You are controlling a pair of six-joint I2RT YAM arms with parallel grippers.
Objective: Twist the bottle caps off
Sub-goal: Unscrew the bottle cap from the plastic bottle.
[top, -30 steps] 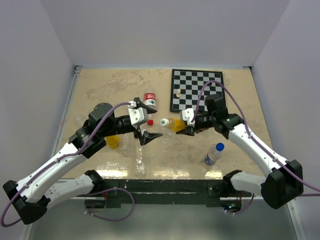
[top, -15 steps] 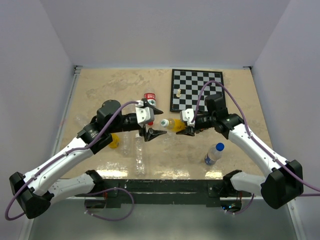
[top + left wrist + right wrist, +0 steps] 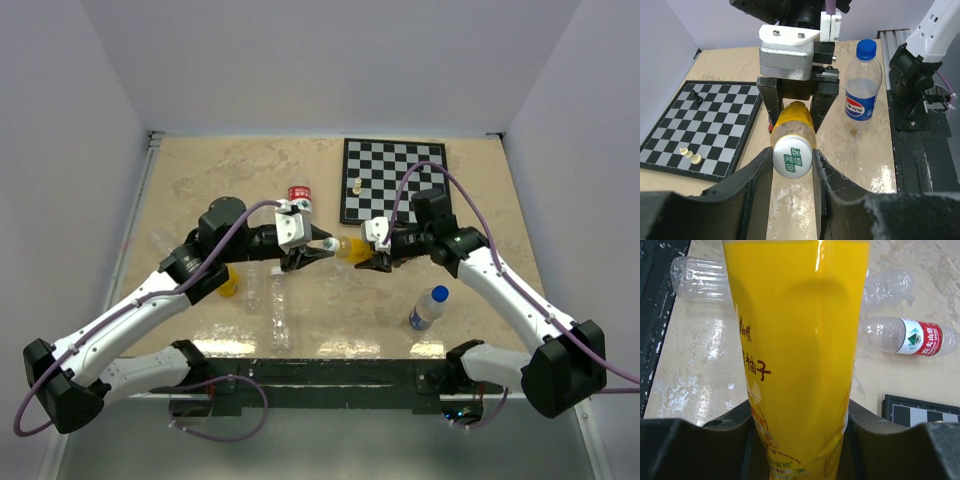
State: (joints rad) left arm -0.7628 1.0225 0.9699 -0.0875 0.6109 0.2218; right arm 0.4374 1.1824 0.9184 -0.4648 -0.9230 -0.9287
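Observation:
An orange-yellow bottle hangs level above the table, with my right gripper shut on its body. Its white bottle cap, printed in green, points toward my left arm. My left gripper is shut on that cap, both fingers pressed against its sides. In the top view the left gripper meets the bottle's neck from the left. A second orange-yellow bottle lies under my left arm. A clear bottle with a blue-and-white label and a blue cap stands at the near right.
A chessboard with a few pieces lies at the back right. A red-labelled clear bottle lies behind the left gripper. Long clear unlabelled bottles lie on the table near the front left.
My left gripper has moved right to the bottle's neck and closed from wide open onto the white cap. The right arm and the bottle have stayed still.

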